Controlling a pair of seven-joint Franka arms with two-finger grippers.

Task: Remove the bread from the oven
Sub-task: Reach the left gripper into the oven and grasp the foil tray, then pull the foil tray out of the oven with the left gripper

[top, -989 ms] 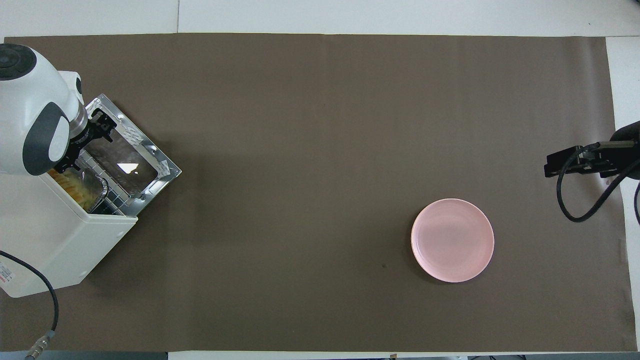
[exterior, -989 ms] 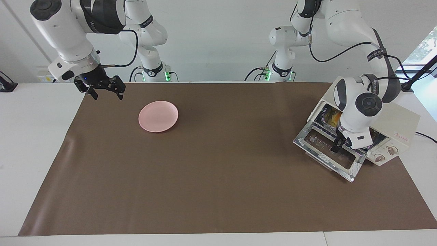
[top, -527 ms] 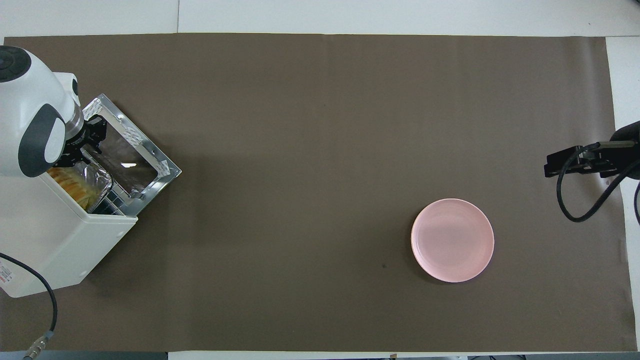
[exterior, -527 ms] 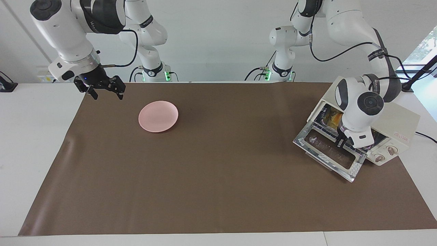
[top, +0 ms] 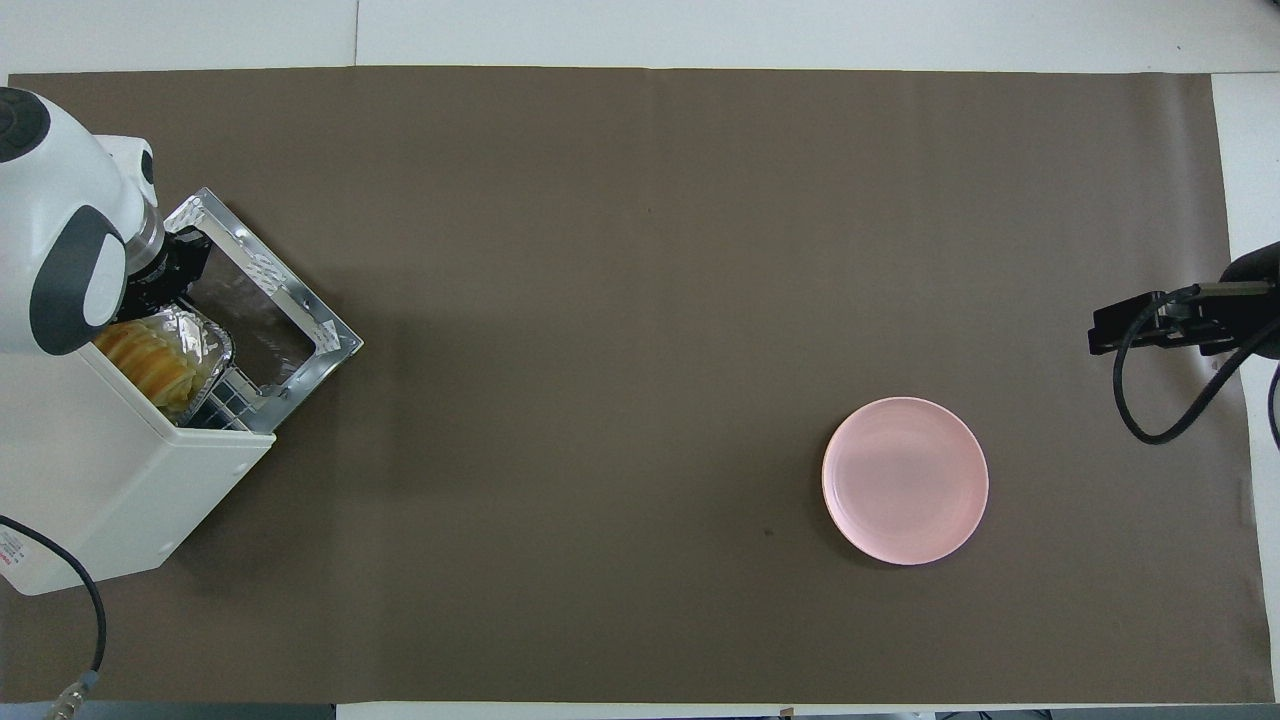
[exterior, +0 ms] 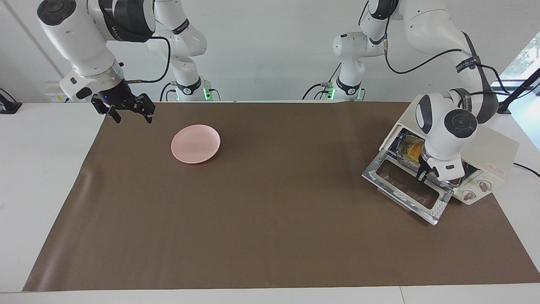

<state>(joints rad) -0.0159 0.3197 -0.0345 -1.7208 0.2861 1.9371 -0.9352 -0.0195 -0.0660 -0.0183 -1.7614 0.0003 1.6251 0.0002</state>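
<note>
The cream oven (exterior: 493,152) (top: 120,480) stands at the left arm's end of the table, its glass door (exterior: 405,185) (top: 270,310) dropped open. Inside, the golden ridged bread (exterior: 411,147) (top: 145,360) lies in a crinkled foil tray (top: 205,335) on the wire rack. My left gripper (exterior: 422,175) (top: 165,290) is at the oven's mouth just above the door hinge, shut on the tray's front rim. My right gripper (exterior: 133,118) (top: 1140,325) waits open in the air over the mat's edge at the right arm's end.
A round pink plate (exterior: 195,143) (top: 905,480) sits on the brown mat (exterior: 270,236) toward the right arm's end. The oven's power cable (top: 95,610) trails off the table by its back corner.
My left gripper stayed at the oven's mouth and shut there. More of the bread and foil tray now shows. The right arm has not moved.
</note>
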